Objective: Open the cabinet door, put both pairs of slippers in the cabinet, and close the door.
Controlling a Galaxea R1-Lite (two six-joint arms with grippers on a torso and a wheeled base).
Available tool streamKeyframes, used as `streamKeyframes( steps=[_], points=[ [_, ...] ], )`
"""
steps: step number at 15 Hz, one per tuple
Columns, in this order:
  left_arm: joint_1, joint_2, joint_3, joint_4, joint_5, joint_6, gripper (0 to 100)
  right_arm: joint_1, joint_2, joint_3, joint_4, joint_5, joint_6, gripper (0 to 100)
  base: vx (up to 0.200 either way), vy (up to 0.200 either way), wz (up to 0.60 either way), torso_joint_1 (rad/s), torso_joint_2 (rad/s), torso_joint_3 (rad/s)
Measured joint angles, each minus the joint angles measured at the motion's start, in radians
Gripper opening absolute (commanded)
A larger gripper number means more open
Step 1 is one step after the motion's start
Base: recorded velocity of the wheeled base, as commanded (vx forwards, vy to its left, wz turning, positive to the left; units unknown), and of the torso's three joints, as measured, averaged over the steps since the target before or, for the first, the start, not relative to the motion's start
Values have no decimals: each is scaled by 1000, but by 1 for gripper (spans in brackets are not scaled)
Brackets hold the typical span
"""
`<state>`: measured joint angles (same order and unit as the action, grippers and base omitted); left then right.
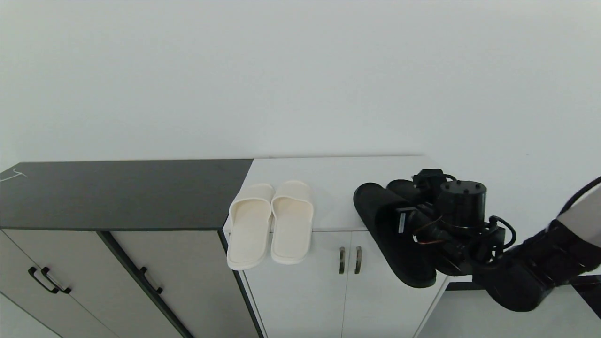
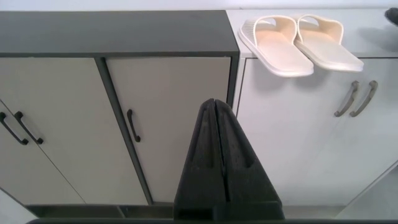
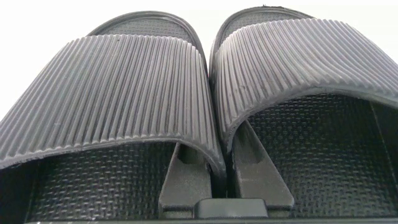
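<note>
A pair of black slippers [image 1: 389, 234] is held up over the white cabinet top [image 1: 338, 173] at the right, heels sticking out past the front edge. My right gripper [image 1: 420, 213] is pushed in from the heel side. One of its fingers [image 3: 183, 180] is under each ribbed strap, and they are shut on the two inner sides of the black slippers [image 3: 214, 93]. A pair of white slippers [image 1: 270, 223] [image 2: 301, 43] rests at the top's left end, also overhanging. The white cabinet's doors [image 1: 300, 300] are closed. My left gripper [image 2: 216, 112] hangs shut and empty before the grey cabinet.
Two metal handles [image 1: 350, 259] [image 2: 356, 99] sit where the white doors meet. A grey cabinet with a dark top [image 1: 117, 192] and black handles [image 1: 150, 280] adjoins on the left. A plain wall stands behind.
</note>
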<state>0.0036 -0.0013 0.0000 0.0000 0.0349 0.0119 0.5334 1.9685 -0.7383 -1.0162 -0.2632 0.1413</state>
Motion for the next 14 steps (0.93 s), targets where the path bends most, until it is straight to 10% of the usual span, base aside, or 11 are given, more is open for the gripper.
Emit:
streamKeyframes(
  steps=[6,14],
  points=[
    [-1,0,0,0,-1,-5,0,183,-302,324,-6,178,-4,0,-200,0,0,1,2,3],
    [-1,0,0,1,-4,-9,0,242,-442,462,-6,235,-26,0,0,125,0,1,-2,4]
  ],
)
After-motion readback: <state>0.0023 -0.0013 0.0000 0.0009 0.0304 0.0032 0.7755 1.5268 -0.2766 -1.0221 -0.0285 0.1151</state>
